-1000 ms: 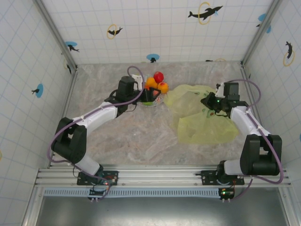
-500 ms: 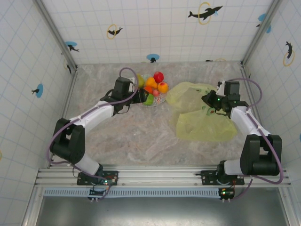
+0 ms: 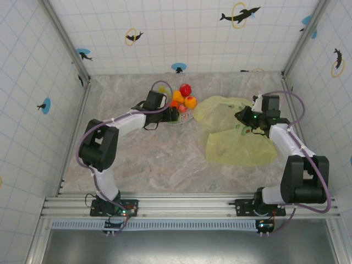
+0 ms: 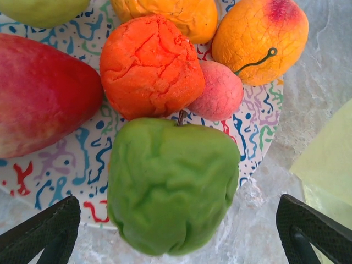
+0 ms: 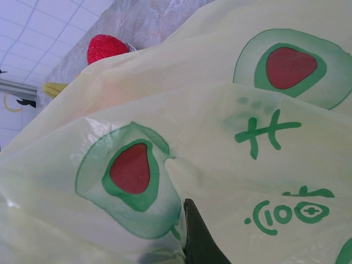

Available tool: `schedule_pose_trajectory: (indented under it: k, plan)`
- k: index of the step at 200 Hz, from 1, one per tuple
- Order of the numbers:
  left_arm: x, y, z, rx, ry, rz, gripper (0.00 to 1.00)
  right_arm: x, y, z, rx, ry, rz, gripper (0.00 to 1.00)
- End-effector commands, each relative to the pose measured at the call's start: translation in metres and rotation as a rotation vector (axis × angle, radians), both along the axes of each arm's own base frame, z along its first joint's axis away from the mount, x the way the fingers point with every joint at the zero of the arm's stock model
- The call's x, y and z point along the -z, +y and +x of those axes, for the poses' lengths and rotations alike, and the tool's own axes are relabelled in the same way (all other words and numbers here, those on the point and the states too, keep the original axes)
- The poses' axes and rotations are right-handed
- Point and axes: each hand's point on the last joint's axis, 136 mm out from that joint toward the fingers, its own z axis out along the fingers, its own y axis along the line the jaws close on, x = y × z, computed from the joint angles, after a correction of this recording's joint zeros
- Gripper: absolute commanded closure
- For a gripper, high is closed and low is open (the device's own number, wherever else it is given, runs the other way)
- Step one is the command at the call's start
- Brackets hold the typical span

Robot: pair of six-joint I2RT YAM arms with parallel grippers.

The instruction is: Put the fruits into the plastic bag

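- The left gripper [image 4: 176, 242] is hovering low at the near edge of the plate [image 4: 66, 165], and its jaws are standing wide apart with the green apple between them
- In the left wrist view its two dark fingertips [image 4: 41, 234] are flanking the plate's near rim, one on each side of the green apple [image 4: 173, 187]
- The green apple is sitting on the plate's near rim, partly overhanging it, with its stem pointing toward the plate's middle
- The rest of the fruits are crowding the plate: a crinkled orange fruit [image 4: 151, 66] is touching the green apple's stem end, and a small pink fruit [image 4: 220, 91] is nestling just beside it
- A blushed orange fruit [image 4: 258, 38] is lying at the plate's far right rim, and a large red fruit [image 4: 38, 104] is taking up the plate's left side
- From the top camera, the left gripper [image 3: 171, 114] is reaching over the plate [image 3: 179, 119], with a red apple [image 3: 186, 89] sitting at the plate's far side
- The plastic bag [image 3: 236, 137] is lying crumpled on the table [image 3: 154, 159] to the right of the plate, one corner coming close to the plate's rim
- The right gripper [image 3: 243, 117] is sitting well to the right of the plate, over the bag's upper part, and it is closed, pinching the film
- In the right wrist view the plastic bag [image 5: 220, 110] is bunching against that gripper's dark finger [image 5: 198, 239], and a red fruit [image 5: 105, 48] is peeking over the bag's far edge, on the plate's side
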Motion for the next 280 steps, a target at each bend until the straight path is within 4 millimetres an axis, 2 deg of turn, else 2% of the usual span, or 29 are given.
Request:
schedule_pose_trajectory:
  k: [1,33,70,129,161,184,198,217,234,259,280]
  plan:
    - [0.002,-0.008,0.007,0.024,0.000,0.009,0.06,-0.005,0.005,0.004,-0.033,-0.027,0.016,1.00]
    - [0.012,-0.013,0.012,0.034,0.021,0.008,0.08,-0.004,0.004,0.005,-0.034,-0.024,0.016,1.00]
    - [0.020,-0.020,0.012,0.054,0.041,0.002,0.15,-0.006,0.005,0.007,-0.035,-0.029,0.017,1.00]
    - [0.029,-0.021,0.010,0.058,0.061,0.005,0.20,-0.004,0.004,0.005,-0.035,-0.026,0.012,1.00]
    - [0.018,-0.015,0.007,0.045,0.027,0.001,0.31,-0.003,0.004,0.003,-0.034,-0.022,0.006,1.00]
    - [-0.007,-0.010,0.000,0.033,-0.040,-0.035,0.39,-0.002,0.003,0.001,-0.033,-0.021,0.005,1.00]
    - [-0.021,-0.005,-0.014,0.030,-0.065,-0.062,0.43,-0.001,0.004,0.001,-0.038,-0.018,0.005,1.00]
    - [-0.037,-0.003,-0.043,0.061,-0.106,-0.110,0.46,0.000,0.005,-0.001,-0.049,-0.006,0.010,1.00]
    - [-0.034,-0.008,-0.082,0.139,-0.126,-0.128,0.48,-0.002,0.006,-0.001,-0.049,-0.005,0.019,1.00]
    - [-0.034,-0.037,-0.134,0.311,-0.190,-0.138,0.48,-0.006,0.010,0.001,-0.052,-0.003,0.052,1.00]
    - [-0.034,-0.069,-0.159,0.444,-0.251,-0.096,0.49,-0.010,0.010,0.002,-0.054,0.004,0.047,1.00]
